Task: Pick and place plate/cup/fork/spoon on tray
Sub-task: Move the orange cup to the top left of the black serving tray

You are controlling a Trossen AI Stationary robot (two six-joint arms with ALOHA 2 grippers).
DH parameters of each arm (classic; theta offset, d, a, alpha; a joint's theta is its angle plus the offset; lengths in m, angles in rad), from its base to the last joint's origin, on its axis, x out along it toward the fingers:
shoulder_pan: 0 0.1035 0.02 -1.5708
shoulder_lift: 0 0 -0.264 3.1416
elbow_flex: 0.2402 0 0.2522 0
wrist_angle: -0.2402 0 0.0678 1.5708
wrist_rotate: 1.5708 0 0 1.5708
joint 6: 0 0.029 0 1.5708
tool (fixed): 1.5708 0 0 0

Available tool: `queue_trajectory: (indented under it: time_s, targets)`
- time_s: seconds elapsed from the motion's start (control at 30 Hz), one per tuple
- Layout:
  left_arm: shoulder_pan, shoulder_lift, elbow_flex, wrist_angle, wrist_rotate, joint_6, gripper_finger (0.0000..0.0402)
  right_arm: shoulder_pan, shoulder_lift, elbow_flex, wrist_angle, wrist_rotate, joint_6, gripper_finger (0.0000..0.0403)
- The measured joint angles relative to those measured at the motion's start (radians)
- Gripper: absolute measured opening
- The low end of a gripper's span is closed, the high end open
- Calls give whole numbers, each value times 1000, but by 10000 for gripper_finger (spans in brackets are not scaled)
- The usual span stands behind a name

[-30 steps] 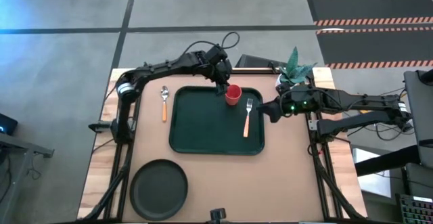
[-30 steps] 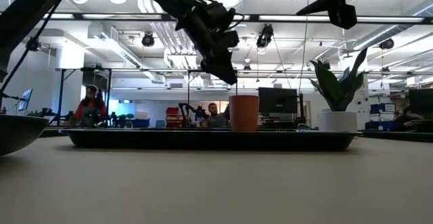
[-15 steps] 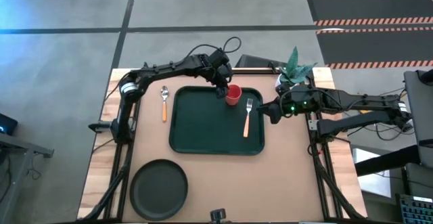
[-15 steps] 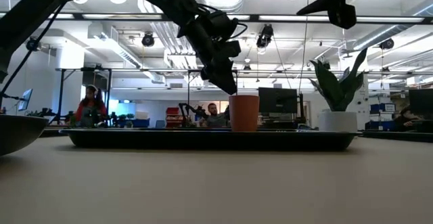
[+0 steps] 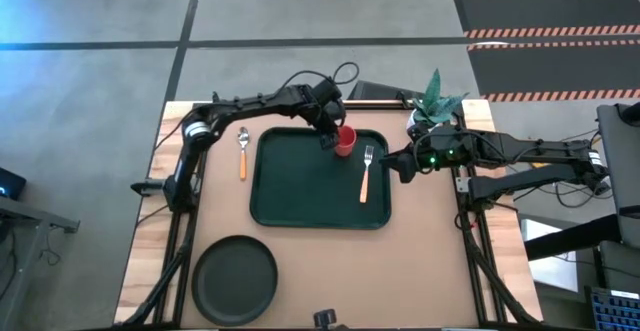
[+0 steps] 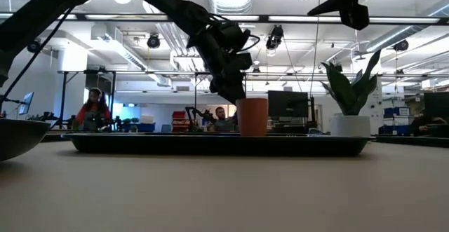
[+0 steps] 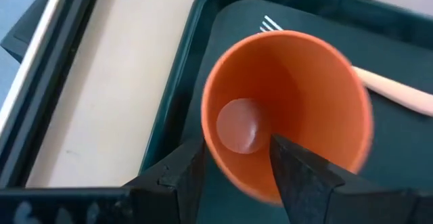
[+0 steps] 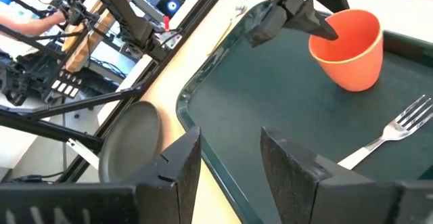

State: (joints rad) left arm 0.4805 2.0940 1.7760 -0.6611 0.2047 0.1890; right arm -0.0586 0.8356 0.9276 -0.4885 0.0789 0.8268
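The red cup (image 5: 346, 141) stands upright on the far right part of the dark green tray (image 5: 300, 186). My left gripper (image 7: 237, 146) is open at the cup's left side, slanting down. One finger (image 7: 301, 176) is inside the cup and the other (image 7: 186, 176) is outside its wall. The orange-handled fork (image 5: 365, 174) lies on the tray to the right of the cup. Left of the tray, the spoon (image 5: 242, 151) lies on the table. The dark plate (image 5: 235, 279) sits at the near left. My right gripper (image 8: 230, 139) hovers open over the tray's right edge, with nothing between its fingers.
A potted plant (image 5: 432, 106) in a white pot (image 6: 349, 125) stands at the far right, beside my right arm. Bare table (image 5: 430, 271) lies between the tray and the near edge. People sit in the room beyond the table.
My left gripper has sunk toward the cup and stayed open, so that one finger now reaches into the cup's mouth. The cup has kept its place on the tray.
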Motion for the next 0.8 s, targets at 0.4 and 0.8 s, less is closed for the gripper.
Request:
queue_trajectory:
  time_s: [0.4,0.8]
  targets:
    - [-11,0,1,24,0,-9,5,0,0,0,0,30,-8,139]
    - [-26,-72,28,-175,-130,29,1,0,0,0,0,30,-16,139]
